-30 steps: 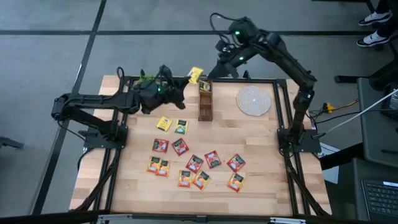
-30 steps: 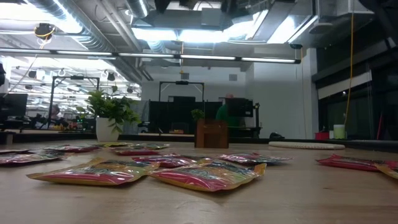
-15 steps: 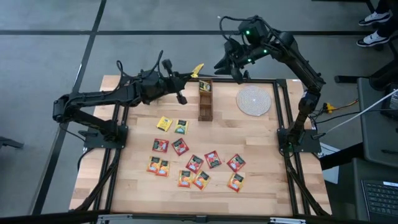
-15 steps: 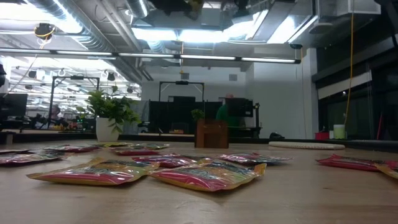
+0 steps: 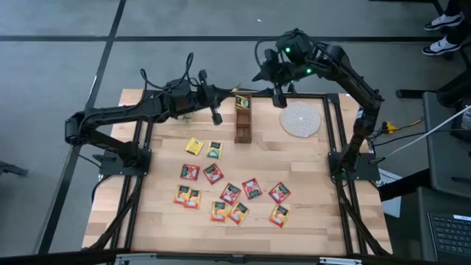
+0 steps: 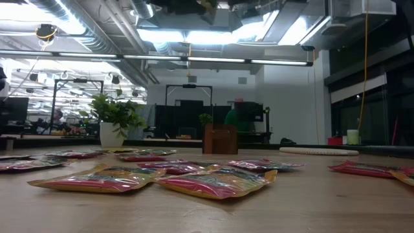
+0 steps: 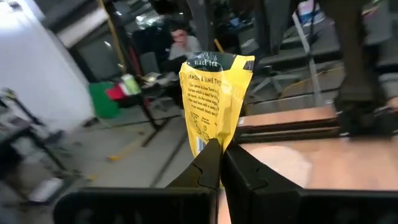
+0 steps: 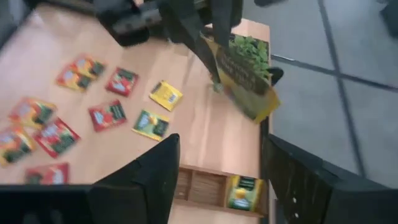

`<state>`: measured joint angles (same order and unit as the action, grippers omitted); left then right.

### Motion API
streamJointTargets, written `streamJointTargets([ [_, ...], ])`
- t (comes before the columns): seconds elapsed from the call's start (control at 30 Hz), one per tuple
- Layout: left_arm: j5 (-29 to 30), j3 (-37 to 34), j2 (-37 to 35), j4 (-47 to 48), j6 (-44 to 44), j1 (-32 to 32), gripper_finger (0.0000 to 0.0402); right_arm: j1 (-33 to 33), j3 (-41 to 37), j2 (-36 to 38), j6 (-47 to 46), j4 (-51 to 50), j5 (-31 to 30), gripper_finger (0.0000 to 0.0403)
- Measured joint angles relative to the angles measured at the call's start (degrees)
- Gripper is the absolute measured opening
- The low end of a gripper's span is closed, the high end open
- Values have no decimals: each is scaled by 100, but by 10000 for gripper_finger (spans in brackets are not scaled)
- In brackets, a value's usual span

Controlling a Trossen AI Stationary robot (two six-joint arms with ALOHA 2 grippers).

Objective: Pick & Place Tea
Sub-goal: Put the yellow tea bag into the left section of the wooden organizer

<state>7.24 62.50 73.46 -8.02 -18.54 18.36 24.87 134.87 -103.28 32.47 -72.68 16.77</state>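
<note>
The left gripper [image 7: 219, 163] pinches 1 flat yellow tea sachet [image 7: 214, 99] upright by its lower edge. The right gripper [image 8: 217, 171], fingers apart, hovers nearby above the table's far edge, over the narrow wooden box [image 5: 242, 118].

The table [image 5: 309, 184] is pale wood, planked, with a smooth matt finish and visible grain. The sachets [image 5: 221, 193] look like glossy foil or plastic film, slightly crinkled, catching the light in the low view. The yellow sachet [image 7: 213, 99] in the left gripper [image 7: 219, 152] has the same smooth sheen, with print on it. Both grippers' fingers [image 8: 140, 180] are dark matt plastic. The arms [image 5: 346, 70] look like dark matt metal or plastic. The box [image 5: 243, 118] is brown wood. The mat [image 5: 300, 118] is pale, woven and rough. The frame [image 5: 140, 191] around the table is black metal.
</note>
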Motion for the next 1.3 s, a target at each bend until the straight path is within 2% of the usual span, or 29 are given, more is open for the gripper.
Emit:
streamJointTargets([
  [0.17, -891, 2, 223, -116, 954, 232, 3, -431, 0, 0, 714, -18, -1069, 229],
  [0.27, -989, 2, 363, -103, 1109, 255, 3, -636, 0, 0, 1002, -10, -1675, 229],
  [0.37, -993, 2, 452, -127, 1035, 240, 3, -734, 0, 0, 1020, -1, -1995, 229],
  [0.57, -951, 2, 635, -133, 1038, 161, 3, -788, 1, -32, 993, 4, -1974, 229],
  [0.73, -935, 2, 739, -229, 1039, 102, 3, -855, -49, -74, 988, 8, -1655, 229],
  [1.07, -826, 2, 740, -263, 1040, 108, 3, -906, -70, -360, 986, -149, -1612, 227],
  [1.17, -828, 2, 740, -257, 1040, 67, 3, -906, -72, -378, 992, -155, -1615, 208],
  [1.3, -830, 2, 740, -255, 1051, 41, 3, -906, -70, -367, 990, -154, -1617, 164],
])
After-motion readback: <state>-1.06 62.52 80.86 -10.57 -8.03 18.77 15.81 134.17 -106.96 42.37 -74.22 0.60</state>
